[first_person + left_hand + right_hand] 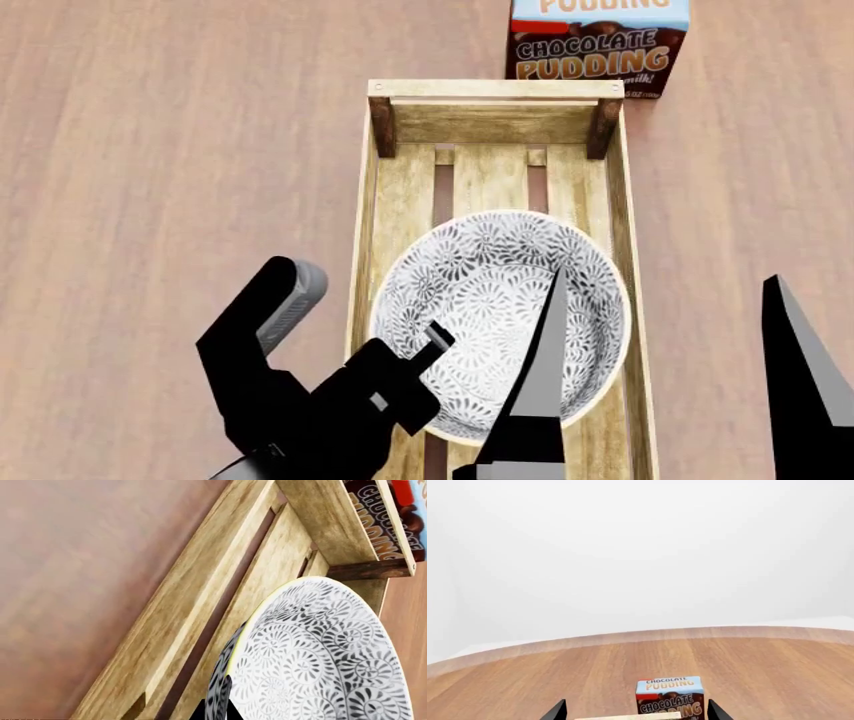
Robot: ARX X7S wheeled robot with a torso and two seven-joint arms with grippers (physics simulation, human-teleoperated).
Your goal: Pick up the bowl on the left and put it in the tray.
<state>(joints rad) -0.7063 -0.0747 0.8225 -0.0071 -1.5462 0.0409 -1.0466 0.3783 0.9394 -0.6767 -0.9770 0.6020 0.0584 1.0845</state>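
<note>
- The left gripper (441, 345) reaches in over the near-left part of the bowl (501, 320); in the left wrist view dark fingertips (223, 700) sit at the bowl's cream rim, one against the outer wall, so it looks clamped on the rim, though the contact is mostly cut off by the frame edge.
- The right gripper (667, 380) shows in the head view as two dark fingers spread well apart, one over the bowl's right half, the other beyond the tray's right side; nothing lies between them.
- The bowl (320, 655) lies in the tray (400, 200), over its slatted floor in the nearer half, spanning almost from one long side to the other. Whether it rests fully on the slats I cannot tell.
- The tray (200, 605) stands lengthwise on the brown wood worktop (160, 150).
- A chocolate pudding box (598, 45) stands upright on the worktop just beyond the tray's far right corner; the right wrist view shows the box (670, 697) from the front.
</note>
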